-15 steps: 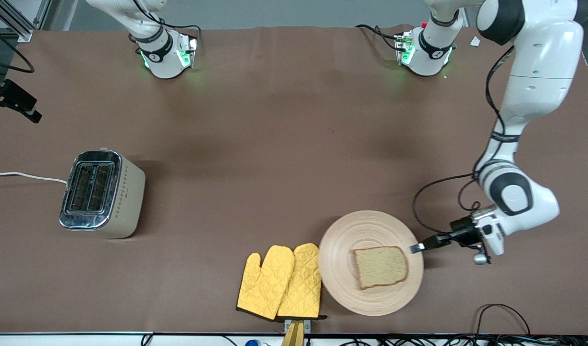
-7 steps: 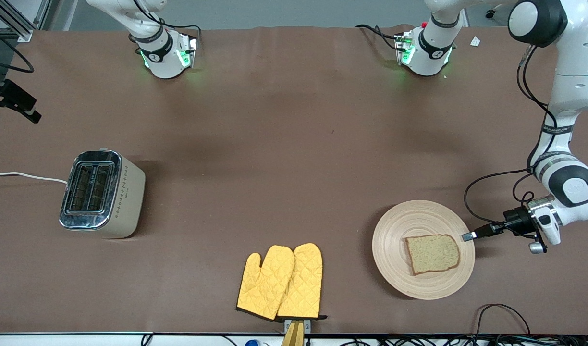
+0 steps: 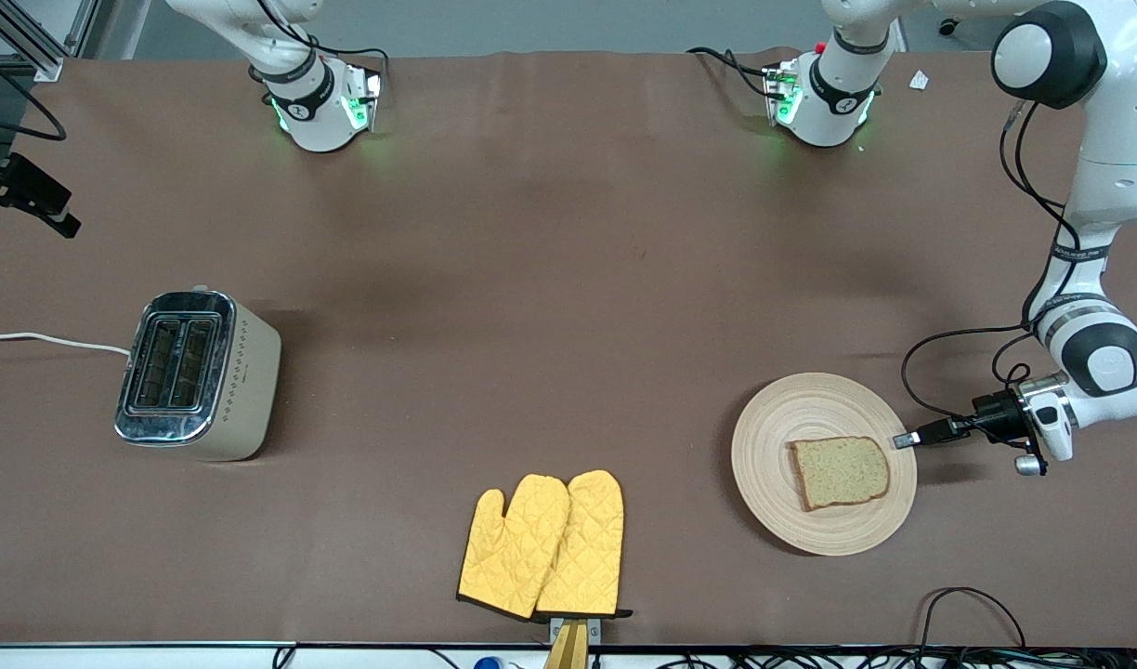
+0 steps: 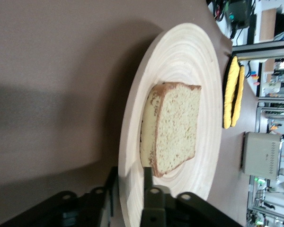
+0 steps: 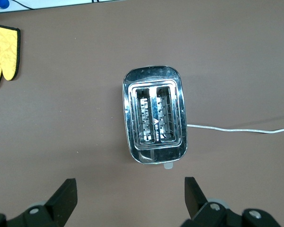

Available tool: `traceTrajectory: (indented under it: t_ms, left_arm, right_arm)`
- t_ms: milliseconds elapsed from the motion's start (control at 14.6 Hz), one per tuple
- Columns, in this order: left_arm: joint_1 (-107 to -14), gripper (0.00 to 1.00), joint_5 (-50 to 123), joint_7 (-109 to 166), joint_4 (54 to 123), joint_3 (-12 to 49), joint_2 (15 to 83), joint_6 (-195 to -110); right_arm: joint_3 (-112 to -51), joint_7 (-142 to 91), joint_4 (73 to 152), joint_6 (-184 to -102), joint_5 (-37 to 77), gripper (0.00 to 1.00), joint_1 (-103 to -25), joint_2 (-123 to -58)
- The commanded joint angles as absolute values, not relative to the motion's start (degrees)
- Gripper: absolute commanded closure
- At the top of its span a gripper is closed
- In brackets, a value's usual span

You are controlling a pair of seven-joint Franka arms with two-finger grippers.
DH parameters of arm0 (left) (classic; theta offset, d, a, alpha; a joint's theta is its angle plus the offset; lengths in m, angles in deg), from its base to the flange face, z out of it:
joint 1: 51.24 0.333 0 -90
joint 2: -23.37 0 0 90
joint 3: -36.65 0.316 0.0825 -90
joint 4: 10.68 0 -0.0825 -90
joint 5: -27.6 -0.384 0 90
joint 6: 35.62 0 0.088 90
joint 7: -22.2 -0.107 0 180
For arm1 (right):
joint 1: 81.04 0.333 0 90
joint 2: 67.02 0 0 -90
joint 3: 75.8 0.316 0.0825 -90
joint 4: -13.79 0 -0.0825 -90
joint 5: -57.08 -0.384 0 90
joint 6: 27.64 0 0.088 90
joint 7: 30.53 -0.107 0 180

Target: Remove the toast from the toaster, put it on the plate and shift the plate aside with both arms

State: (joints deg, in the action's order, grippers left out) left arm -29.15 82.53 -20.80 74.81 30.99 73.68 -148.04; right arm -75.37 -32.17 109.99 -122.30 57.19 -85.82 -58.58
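Note:
The round beige wooden plate (image 3: pixel 782 446) lies near the left arm's end of the table, close to the front camera. The toast (image 3: pixel 841 472) lies flat on it, on the side toward my left gripper (image 3: pixel 906 439). That gripper is opening at the plate's rim. In the left wrist view its gripper (image 4: pixel 130 182) has one finger above the rim and one below, with the plate (image 4: pixel 189 56) and toast (image 4: pixel 177 125) just ahead. My right gripper (image 5: pixel 130 196) is open and empty, high over the table beside the toaster (image 5: pixel 155 114); it shows at the left edge of the front view.
The toaster (image 3: pixel 197 374) stands toward the right arm's end, its white cord (image 3: pixel 48 339) running off the table. Yellow oven mitts (image 3: pixel 545 544) lie at the table's near edge, between toaster and plate. A black cable loop (image 3: pixel 973 604) lies near the plate at the near edge.
My left gripper has carried the plate with the toast away from the mitts toward the left arm's end of the table, and a little farther from the front camera.

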Motion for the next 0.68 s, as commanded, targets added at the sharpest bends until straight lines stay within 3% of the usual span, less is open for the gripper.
traceTrajectory:
  t_ms: [0, 274, 616]
  left_arm:
    - [-28.83, 0.0, 79.03, -20.08, 72.92, 30.76, 72.59, -146.97]
    - [-29.09, 0.0, 67.27, -11.75, 68.42, 30.24, 69.0, -146.98]
    - [-31.98, 0.0, 58.38, 1.25, 69.03, 30.06, 57.67, -146.71]
  right_arm:
    - [-74.92, -31.67, 108.98, -121.5, 56.64, 0.0, -86.4, -59.02]
    - [-74.92, -31.67, 108.98, -121.5, 56.64, 0.0, -86.49, -59.1]
    - [-74.92, -31.67, 108.98, -120.8, 56.64, 0.0, -86.49, -59.02]
